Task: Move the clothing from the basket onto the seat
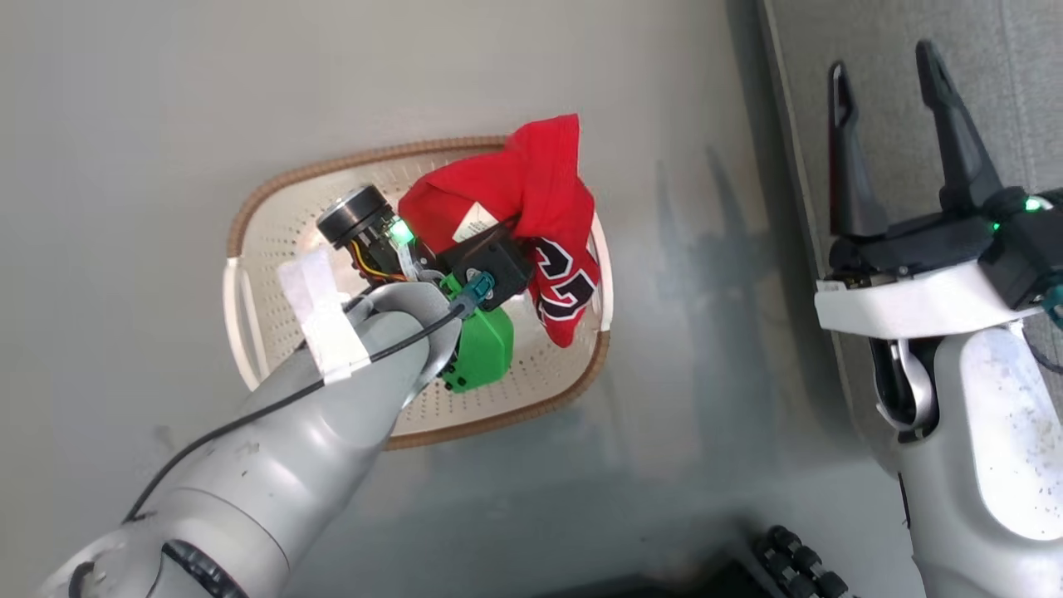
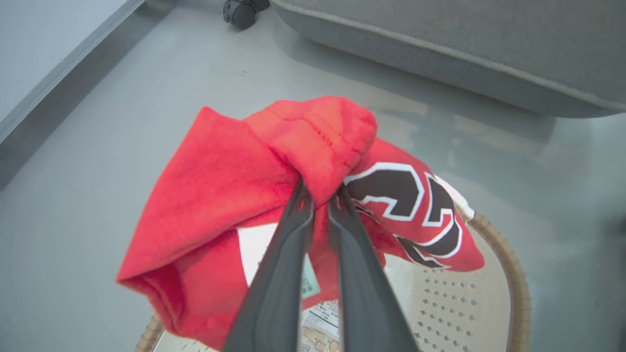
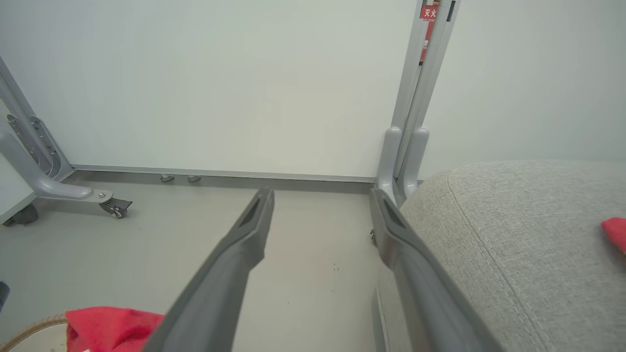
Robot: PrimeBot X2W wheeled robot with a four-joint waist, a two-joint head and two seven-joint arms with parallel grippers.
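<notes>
Left tool point(image 2: 320, 195), close up, pinches a bunched fold of the red jersey point(image 2: 205, 195), which hangs just above the basket point(image 2: 516, 278). The cloth looks soft, light and floppy; a thick gathered fold seems the surest hold. Right tool point(image 1: 882, 65) stands open by the seat point(image 1: 1026, 91).

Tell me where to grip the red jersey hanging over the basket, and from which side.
Take the bunched fold at the top of the jersey, coming from above. The cloth gathers there into a thick ridge while the rest hangs slack over the basket, and the left claw is shut on that spot, so it likely holds.
</notes>
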